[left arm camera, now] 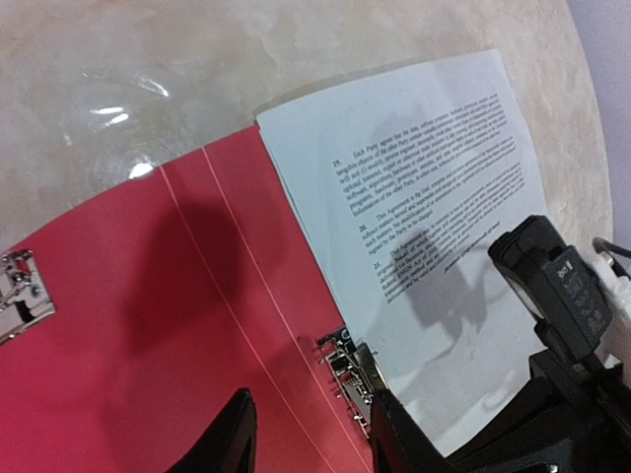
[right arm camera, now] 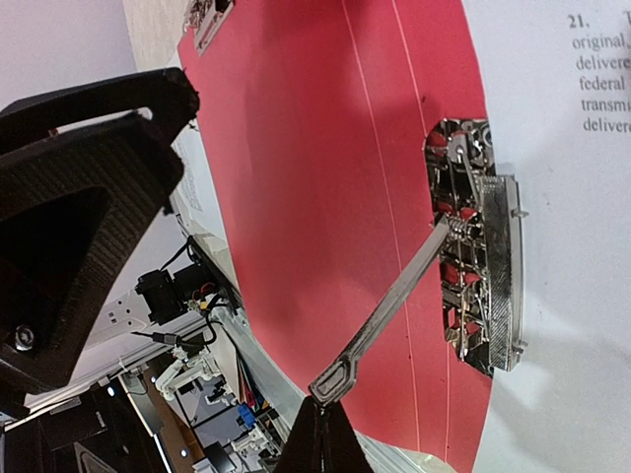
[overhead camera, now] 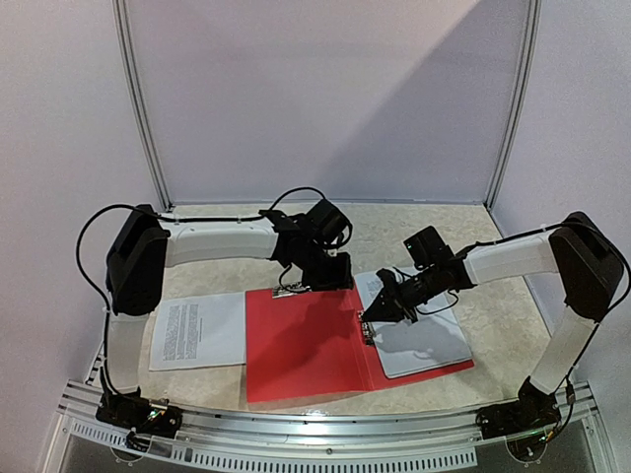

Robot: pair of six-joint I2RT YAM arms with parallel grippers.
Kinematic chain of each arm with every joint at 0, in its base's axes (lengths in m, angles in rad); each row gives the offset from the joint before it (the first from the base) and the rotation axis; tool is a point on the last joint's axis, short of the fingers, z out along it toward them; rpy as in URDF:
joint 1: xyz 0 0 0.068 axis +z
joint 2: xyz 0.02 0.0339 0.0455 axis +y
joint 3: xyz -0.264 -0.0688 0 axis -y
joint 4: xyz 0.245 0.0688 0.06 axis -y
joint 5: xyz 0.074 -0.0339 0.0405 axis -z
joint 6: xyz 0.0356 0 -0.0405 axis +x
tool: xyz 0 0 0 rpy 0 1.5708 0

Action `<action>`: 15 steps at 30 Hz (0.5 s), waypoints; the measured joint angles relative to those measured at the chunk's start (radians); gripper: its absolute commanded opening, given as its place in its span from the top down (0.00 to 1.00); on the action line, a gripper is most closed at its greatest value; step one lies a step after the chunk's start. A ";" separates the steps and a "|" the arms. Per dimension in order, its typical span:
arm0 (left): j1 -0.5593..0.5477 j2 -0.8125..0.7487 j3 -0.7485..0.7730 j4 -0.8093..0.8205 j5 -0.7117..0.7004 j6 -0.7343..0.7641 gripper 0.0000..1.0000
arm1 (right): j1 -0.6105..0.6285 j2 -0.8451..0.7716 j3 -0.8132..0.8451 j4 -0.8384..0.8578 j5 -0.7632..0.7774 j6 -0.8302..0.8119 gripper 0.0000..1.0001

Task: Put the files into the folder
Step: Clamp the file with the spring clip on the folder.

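Note:
The red folder (overhead camera: 296,345) lies open on the table. One file (overhead camera: 422,333) lies on its right cover, and a second file (overhead camera: 197,330) lies on the table to the folder's left. My right gripper (overhead camera: 376,313) is at the spine clip (overhead camera: 368,333). In the right wrist view it (right arm camera: 323,412) is shut on the tip of the raised metal clip lever (right arm camera: 394,301). My left gripper (overhead camera: 323,271) hovers over the folder's far edge. In the left wrist view it (left arm camera: 315,443) is open and empty above the red cover (left arm camera: 148,325), beside the clip (left arm camera: 347,372) and the file (left arm camera: 424,187).
A small metal clip (left arm camera: 20,291) sits at the folder's far left edge. The aluminium rail (overhead camera: 325,429) runs along the table's near edge. White walls and posts (overhead camera: 143,108) enclose the back and sides. The right wrist camera (left arm camera: 557,286) hangs over the file.

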 measured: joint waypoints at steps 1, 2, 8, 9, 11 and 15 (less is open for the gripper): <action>-0.003 0.006 0.000 0.005 0.007 -0.003 0.61 | 0.000 -0.004 -0.010 0.007 0.000 0.002 0.99; -0.005 0.014 0.000 0.012 0.018 -0.007 0.61 | 0.000 -0.007 -0.018 0.013 0.000 0.003 0.99; -0.023 0.049 -0.018 0.050 0.080 -0.041 0.64 | 0.000 -0.026 -0.092 0.047 0.004 0.017 0.99; -0.025 0.058 -0.023 0.056 0.088 -0.045 0.64 | 0.000 -0.026 -0.103 0.047 0.005 0.021 0.99; -0.030 0.076 -0.028 0.066 0.101 -0.053 0.64 | 0.000 -0.026 -0.114 0.048 0.005 0.027 0.99; -0.034 0.090 -0.039 0.068 0.111 -0.068 0.65 | 0.000 -0.026 -0.113 0.068 0.004 0.032 0.95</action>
